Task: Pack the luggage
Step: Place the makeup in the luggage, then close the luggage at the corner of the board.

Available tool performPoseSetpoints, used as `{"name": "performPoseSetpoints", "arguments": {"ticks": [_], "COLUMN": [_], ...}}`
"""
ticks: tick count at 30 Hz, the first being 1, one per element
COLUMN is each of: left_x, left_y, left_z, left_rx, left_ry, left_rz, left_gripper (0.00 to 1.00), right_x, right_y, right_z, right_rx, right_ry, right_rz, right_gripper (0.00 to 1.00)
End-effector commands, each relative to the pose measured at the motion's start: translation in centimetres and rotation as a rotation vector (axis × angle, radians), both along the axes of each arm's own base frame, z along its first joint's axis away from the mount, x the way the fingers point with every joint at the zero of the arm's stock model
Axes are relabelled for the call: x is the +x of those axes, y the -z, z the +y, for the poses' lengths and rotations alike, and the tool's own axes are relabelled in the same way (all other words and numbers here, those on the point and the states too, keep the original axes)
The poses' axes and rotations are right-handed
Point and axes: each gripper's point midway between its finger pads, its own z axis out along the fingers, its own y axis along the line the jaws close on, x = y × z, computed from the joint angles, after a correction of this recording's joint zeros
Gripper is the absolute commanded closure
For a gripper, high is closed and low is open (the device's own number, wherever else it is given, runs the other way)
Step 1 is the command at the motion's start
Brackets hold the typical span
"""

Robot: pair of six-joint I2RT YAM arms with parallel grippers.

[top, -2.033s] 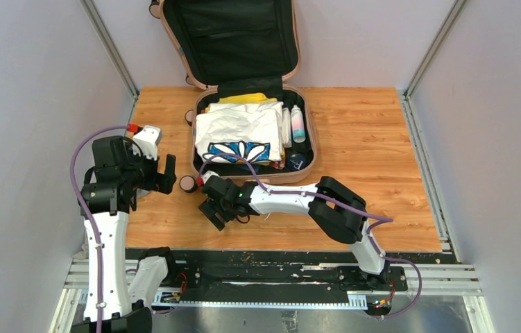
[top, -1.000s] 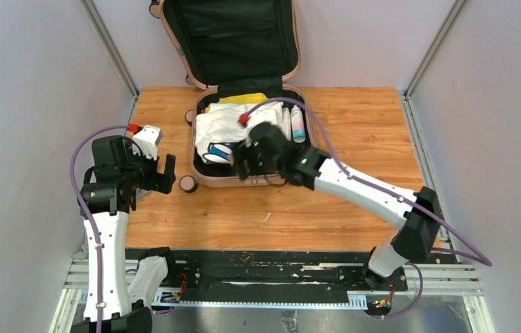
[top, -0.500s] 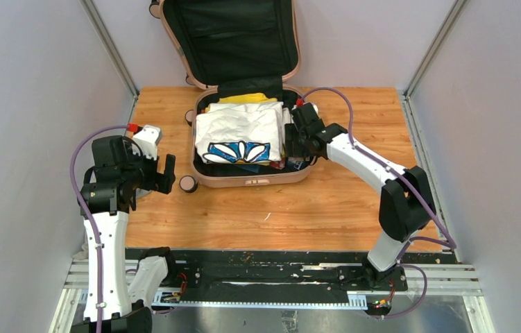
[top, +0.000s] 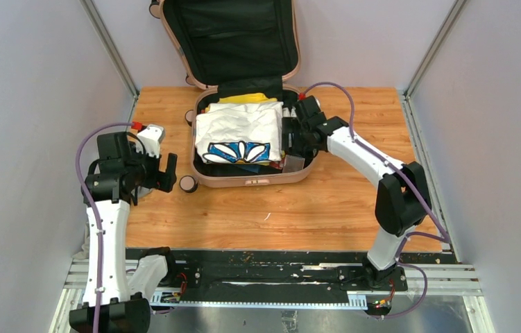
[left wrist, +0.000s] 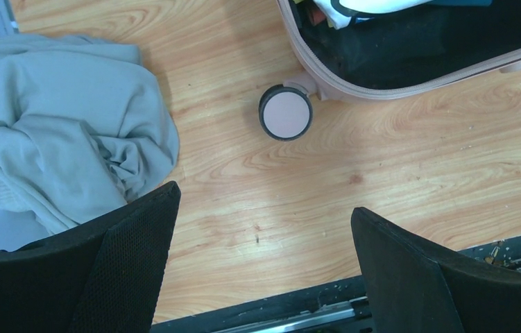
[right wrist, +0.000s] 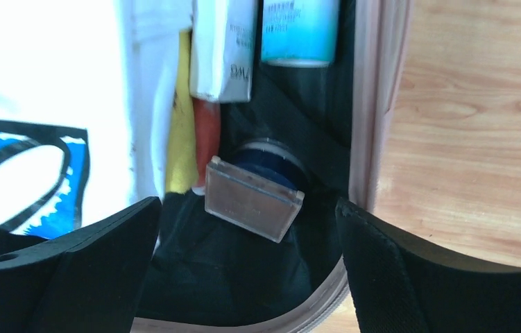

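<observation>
Plainly, the pale pink luggage [top: 243,182] lies open, black-lined and crammed; left tool [left wrist: 261,232] and right tool [right wrist: 247,208] both spread.

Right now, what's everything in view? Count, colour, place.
pale pink hard-shell suitcase: one, pink, open on wooden table.
folded white shirt, blue flower print: one, white, inside suitcase.
yellow cloth: one, yellow, at shirt's far edge.
teal-and-white bottle: one, teal, suitcase's right side.
clear square case: one, clear, suitcase's near right corner.
crumpled grey cloth: one, grey, table's left edge.
left pincer: one, black, open, above table.
right pincer: one, black, open, above suitcase's right side.
</observation>
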Motion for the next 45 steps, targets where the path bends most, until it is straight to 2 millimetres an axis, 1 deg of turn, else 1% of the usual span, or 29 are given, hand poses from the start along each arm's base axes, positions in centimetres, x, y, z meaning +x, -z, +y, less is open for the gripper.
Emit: {"name": "performPoseSetpoints", "arguments": {"ticks": [1, 3, 6, 8, 11, 12, 13, 14, 17, 21, 24, 25, 27, 31, 33, 34, 35, 36, 39, 40, 42, 45], "left_x": [0.8, 1.2, 1.8, 2.2, 2.9, 3.2, 3.6, 4.0, 5.0, 5.8, 5.9, 5.9, 6.0, 6.7, 7.2, 7.4, 7.5, 7.7, 8.1, 8.3, 8.8, 9.5], "left_y": [1.2, 1.7, 2.7, 3.5, 5.0, 5.6, 5.9, 6.3, 7.6, 9.3, 10.5, 10.9, 11.7, 13.1, 13.5, 13.7, 13.8, 13.9, 13.9, 13.9, 13.9, 14.0], "left_z": [0.1, 0.2, 0.4, 0.7, 1.0, 1.1, 1.0, 1.0, 0.8, 1.0, 0.9, 0.9, 0.7, 0.5, 0.3, 0.2, 0.1, 0.1, -0.1, -0.1, 0.0, 0.3], "left_rx": [-0.001, -0.003, -0.003, 0.002, 0.012, 0.008, 0.002, -0.005, -0.021, -0.009, 0.002, 0.003, -0.002, -0.031, -0.056, -0.069, -0.079, -0.087, -0.111, -0.116, -0.128, -0.137], "left_ry": [0.002, -0.003, -0.009, -0.016, -0.022, -0.023, -0.022, -0.019, -0.004, 0.025, 0.057, 0.068, 0.088, 0.087, 0.076, 0.069, 0.063, 0.058, 0.04, 0.031, 0.002, -0.043], "left_rz": [0.037, 0.05, 0.069, 0.08, 0.1, 0.111, 0.118, 0.127, 0.155, 0.178, 0.177, 0.184, 0.207, 0.245, 0.255, 0.263, 0.267, 0.269, 0.271, 0.27, 0.268, 0.268], "left_gripper": [0.0, 0.0, 0.0, 0.0, 0.0, 0.0, 0.0, 0.0, 0.0, 0.0, 0.0, 0.0, 0.0, 0.0, 0.0, 0.0, 0.0, 0.0, 0.0, 0.0, 0.0, 0.0], "right_x": [3.4, 5.9, 9.9, 12.9, 16.7, 18.4, 19.7, 20.9, 24.1, 26.8, 28.4, 29.0, 29.8, 30.0, 30.5, 30.6, 30.7, 30.8, 30.3, 29.8, 28.8, 26.9], "right_y": [-7.6, -10.5, -14.3, -16.4, -18.7, -18.1, -18.4, -19.2, -20.0, -21.1, -22.0, -22.0, -22.2, -22.8, -22.5, -23.1, -23.3, -23.5, -24.1, -24.5, -24.2, -24.7], "right_z": [-1.2, -1.7, -2.4, -2.6, -1.5, -1.2, -1.0, -0.8, -0.4, 0.1, -0.5, -0.6, -0.9, -0.7, -0.7, -0.6, -0.5, -0.3, 0.2, 0.6, 1.3, 1.7], "right_rx": [0.076, 0.112, 0.158, 0.157, 0.161, 0.142, 0.134, 0.129, 0.121, 0.155, 0.167, 0.174, 0.179, 0.207, 0.219, 0.23, 0.241, 0.254, 0.3, 0.319, 0.345, 0.367], "right_ry": [0.013, 0.015, 0.016, 0.009, -0.062, -0.08, -0.087, -0.093, -0.108, -0.121, -0.081, -0.071, -0.041, -0.035, -0.046, -0.057, -0.069, -0.081, -0.141, -0.17, -0.226, -0.282], "right_rz": [-0.156, -0.219, -0.313, -0.398, -0.518, -0.539, -0.575, -0.623, -0.755, -0.973, -1.099, -1.122, -1.169, -1.258, -1.277, -1.298, -1.309, -1.324, -1.359, -1.371, -1.367, -1.367], "right_gripper": [0.02, 0.03, 0.06, 0.08, 0.09, 0.1, 0.1, 0.1, 0.12, 0.14, 0.17, 0.19, 0.22, 0.24, 0.25, 0.25, 0.27, 0.3, 0.47, 0.54, 0.65, 0.81]}}
